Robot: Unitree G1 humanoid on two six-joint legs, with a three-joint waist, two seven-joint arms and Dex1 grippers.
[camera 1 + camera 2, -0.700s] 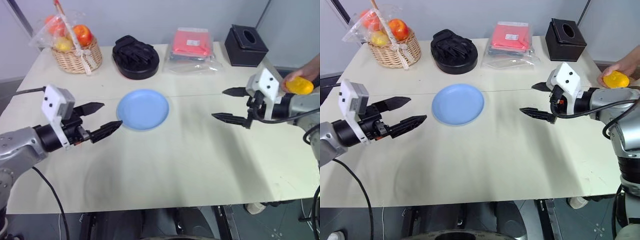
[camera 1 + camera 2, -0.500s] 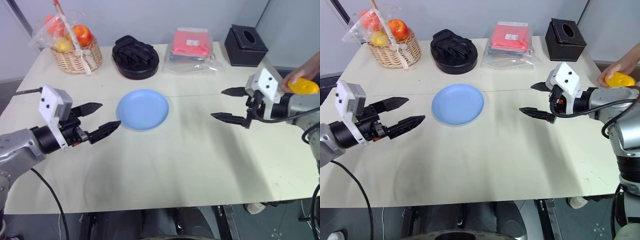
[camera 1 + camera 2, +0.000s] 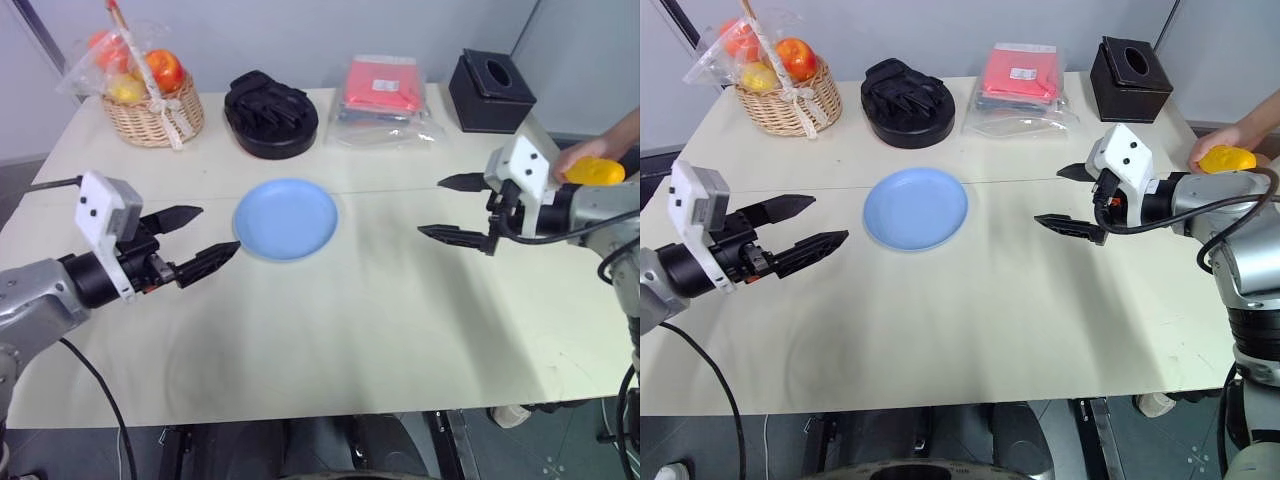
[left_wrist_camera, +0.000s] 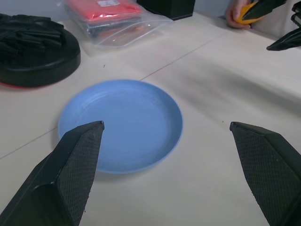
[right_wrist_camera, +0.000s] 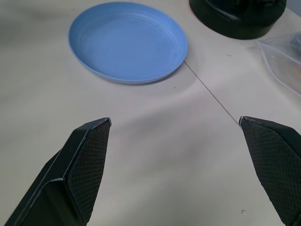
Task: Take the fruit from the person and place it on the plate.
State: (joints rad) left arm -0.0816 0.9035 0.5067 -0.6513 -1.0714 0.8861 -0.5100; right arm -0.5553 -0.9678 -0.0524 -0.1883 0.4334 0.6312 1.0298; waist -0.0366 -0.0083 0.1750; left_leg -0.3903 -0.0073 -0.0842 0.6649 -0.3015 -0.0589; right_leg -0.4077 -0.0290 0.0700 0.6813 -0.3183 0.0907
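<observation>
Black and spread wide, my right hand [image 3: 1072, 200] hovers above the worktop [image 3: 970, 320] with nothing between its fingers, pointing inward toward the light-blue plate [image 3: 916, 207] rather than toward the fruit. My left hand [image 3: 800, 223] is likewise spread and empty, hanging over the worktop just beside the plate's near-left rim. The yellow-orange fruit [image 3: 1227, 158] sits out at the far right edge of the worktop, held in the person's hand [image 3: 1230, 140], behind and to the outside of my right wrist, so as I judge it the step in hand is the reach for the handover, and it has barely begun. To do it well I would swing the right wrist outward so the open fingers face the fruit squarely, come in level along its long side, and close on the exposed part away from the person's fingers; from here I cannot tell how much of the fruit is free of their grip. It looks smooth and rounded, so I expect it to slip if I pinch near an end, and I would centre the grip on its widest part. I would keep the left hand where it is, clear of the plate. Farther back stand a wicker basket of wrapped fruit [image 3: 782, 90], a round black dish-like object [image 3: 908, 102], a red packet in plastic [image 3: 1020, 85] and a black tissue box [image 3: 1130, 78], all well apart from the route to the plate.
</observation>
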